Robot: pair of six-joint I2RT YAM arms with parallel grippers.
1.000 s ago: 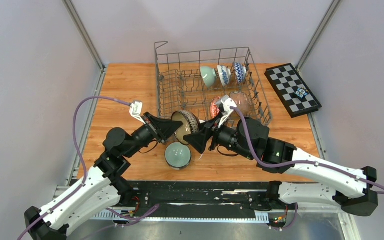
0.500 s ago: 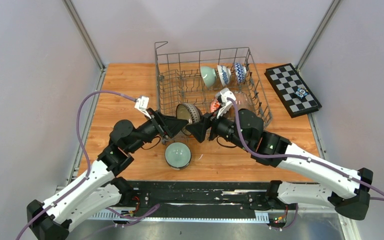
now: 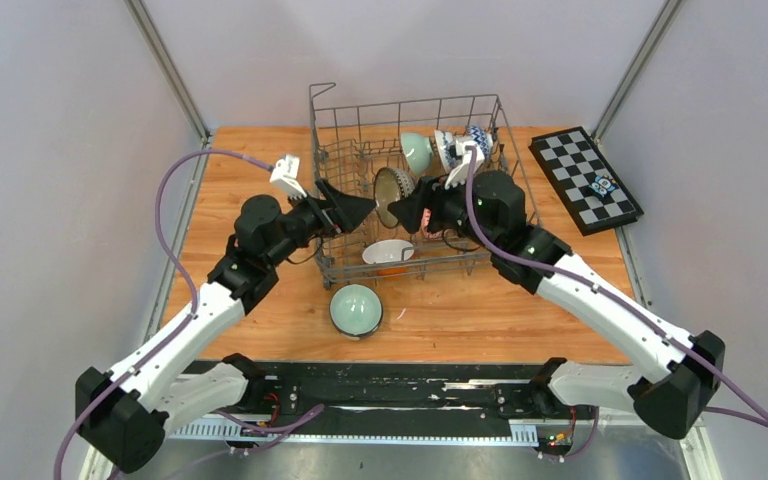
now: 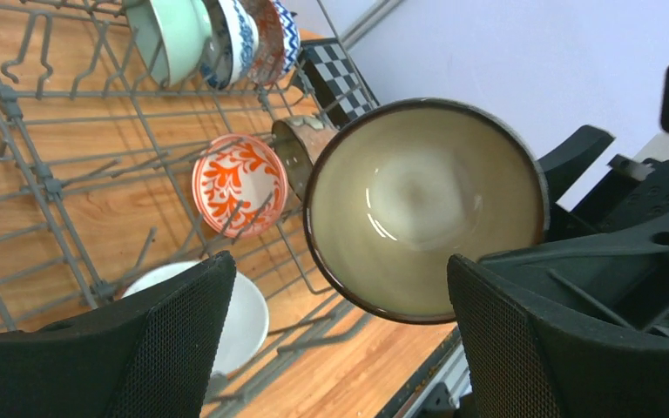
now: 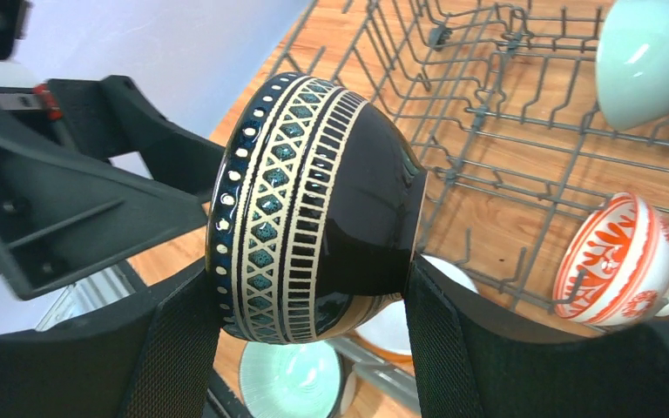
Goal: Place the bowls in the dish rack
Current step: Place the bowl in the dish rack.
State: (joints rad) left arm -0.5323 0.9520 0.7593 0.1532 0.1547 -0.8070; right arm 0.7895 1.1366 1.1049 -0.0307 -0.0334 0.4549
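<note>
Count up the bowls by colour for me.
Pale green bowls: 2
Blue-white patterned bowls: 2
Red-white patterned bowl: 1
Dark-rimmed beige bowl: 1
White-and-orange bowl: 1
Brownish bowl: 1
Total: 8

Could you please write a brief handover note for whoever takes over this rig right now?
Right gripper: shut on the dark patterned, beige-lined ceramic bowl, held sideways over the grey wire dish rack.
Left gripper: open, empty, facing that bowl's mouth.
Done: three far-row bowls, the red-white patterned and brownish bowls mid-rack, an orange, white-lined bowl by the near wall.
Left: seat the held bowl, then load the pale green bowl on the wooden table.
</note>
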